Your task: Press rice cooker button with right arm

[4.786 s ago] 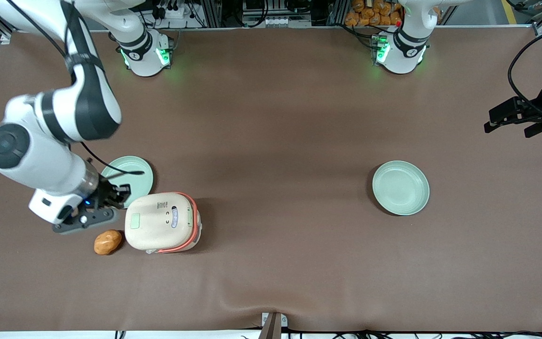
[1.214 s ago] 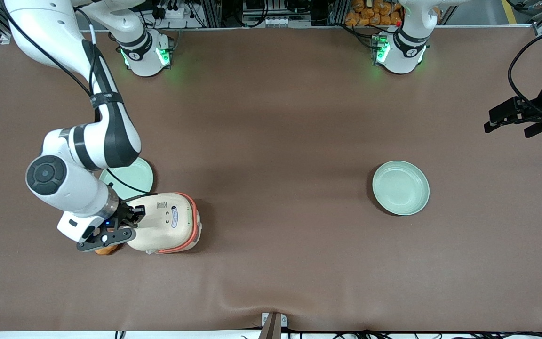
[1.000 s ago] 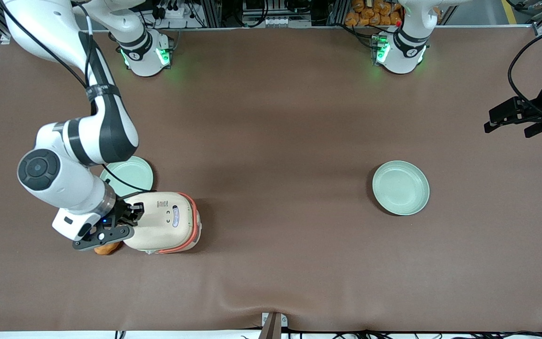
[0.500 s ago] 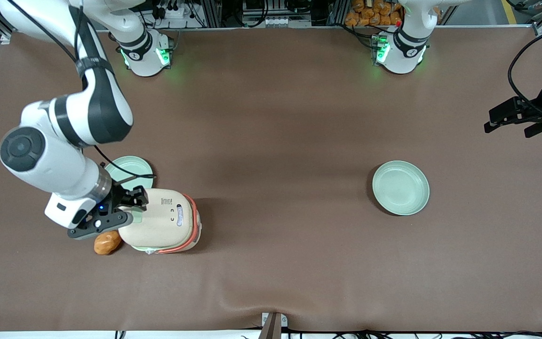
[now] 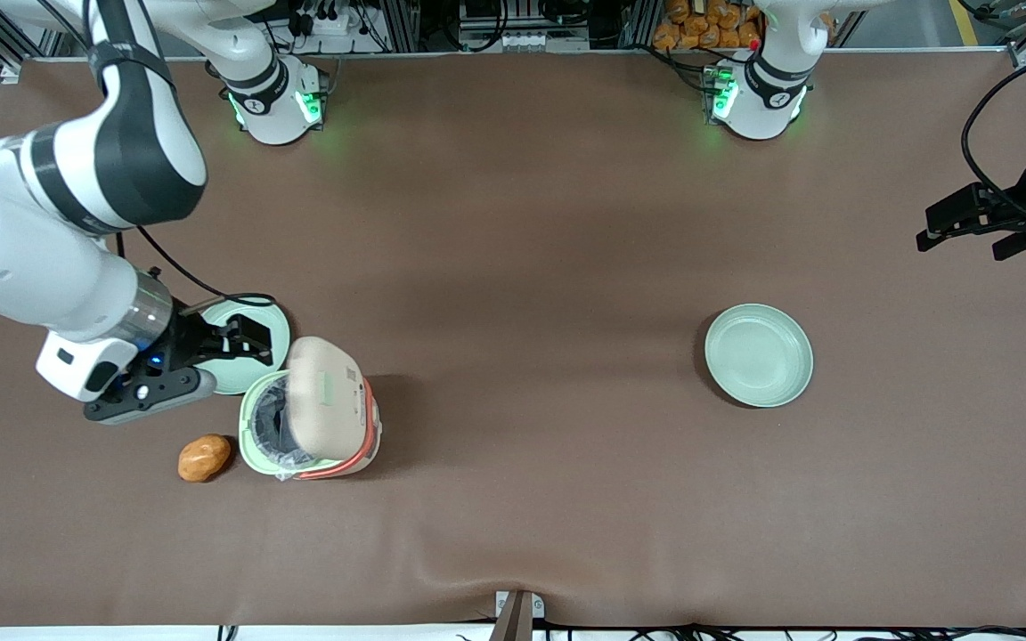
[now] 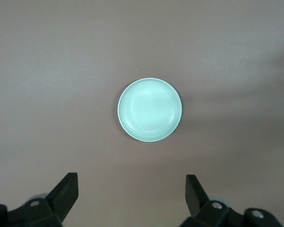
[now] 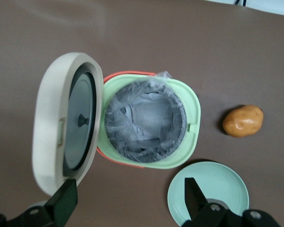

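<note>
Since the rice cooker (image 5: 308,418) sits with its lid (image 5: 321,396) up, I'd call the button press done. The cooker is in the lower part of the front frame, toward the working arm's end of the counter (image 5: 522,223).

The hand (image 5: 250,338) is spread wide and holds nothing. It hovers over the near plate (image 5: 226,381), just beside the cooker and farther from the front camera than it.

Risks as I see them:
- The raised lid leans up close to the hand. Any sideways sweep toward the cooker could clip it, slamming it shut or shoving the whole unit. It looks light, so it would probably slide or tip.
- Dropping low could put a finger on the plate rim and flip or skid the plate.
- The arm's cable (image 5: 201,289) drapes near the plate and could snag.
- Crinkled plastic (image 7: 144,123) sits loose in the inner pot. If I reach in, it could catch on a finger.
- The potato (image 5: 204,457) lies beside the cooker, nearer the front camera. A shoved cooker would set it rolling.

Count:
- 1 cooker
- 2 green plates: one under the hand, the other (image 5: 758,354) well apart toward the parked arm's end
- 1 potato
- 1 working hand
</note>
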Controlling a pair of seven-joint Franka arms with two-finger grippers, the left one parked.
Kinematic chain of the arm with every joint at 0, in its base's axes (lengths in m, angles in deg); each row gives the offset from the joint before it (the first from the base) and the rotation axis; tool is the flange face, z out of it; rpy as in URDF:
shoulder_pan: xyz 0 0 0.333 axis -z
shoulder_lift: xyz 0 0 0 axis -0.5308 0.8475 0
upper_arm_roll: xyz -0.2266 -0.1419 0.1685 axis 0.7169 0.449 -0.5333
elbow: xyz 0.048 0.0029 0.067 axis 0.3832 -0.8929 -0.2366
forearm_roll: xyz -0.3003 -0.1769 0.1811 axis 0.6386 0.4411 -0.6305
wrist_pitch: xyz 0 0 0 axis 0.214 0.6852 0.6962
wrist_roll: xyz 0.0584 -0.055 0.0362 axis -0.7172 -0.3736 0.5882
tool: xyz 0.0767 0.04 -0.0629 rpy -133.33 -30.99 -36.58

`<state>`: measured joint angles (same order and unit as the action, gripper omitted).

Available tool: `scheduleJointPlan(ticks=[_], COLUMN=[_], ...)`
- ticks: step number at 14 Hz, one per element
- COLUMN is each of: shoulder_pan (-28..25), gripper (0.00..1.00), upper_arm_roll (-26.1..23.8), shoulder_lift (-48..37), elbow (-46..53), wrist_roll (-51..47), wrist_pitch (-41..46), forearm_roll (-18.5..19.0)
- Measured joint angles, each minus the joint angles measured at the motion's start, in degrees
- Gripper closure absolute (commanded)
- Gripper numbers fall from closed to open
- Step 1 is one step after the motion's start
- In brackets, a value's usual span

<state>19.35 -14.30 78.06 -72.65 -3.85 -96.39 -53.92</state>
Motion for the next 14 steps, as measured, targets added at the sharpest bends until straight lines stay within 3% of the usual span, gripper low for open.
scheduleJointPlan(ticks=[7, 10, 14], shoulder_pan=[4.21, 6.10, 10.35], gripper=[0.00, 0.00, 0.00], upper_arm_roll=[0.12, 0.20, 1.28], shoulder_lift=[-7.90, -11.89, -14.68], elbow=[0.43, 0.49, 0.47], wrist_roll=[0.06, 0.08, 0.17], wrist_pitch=[17.22, 25.10, 27.48], forearm_roll=[0.37, 2.82, 3.72])
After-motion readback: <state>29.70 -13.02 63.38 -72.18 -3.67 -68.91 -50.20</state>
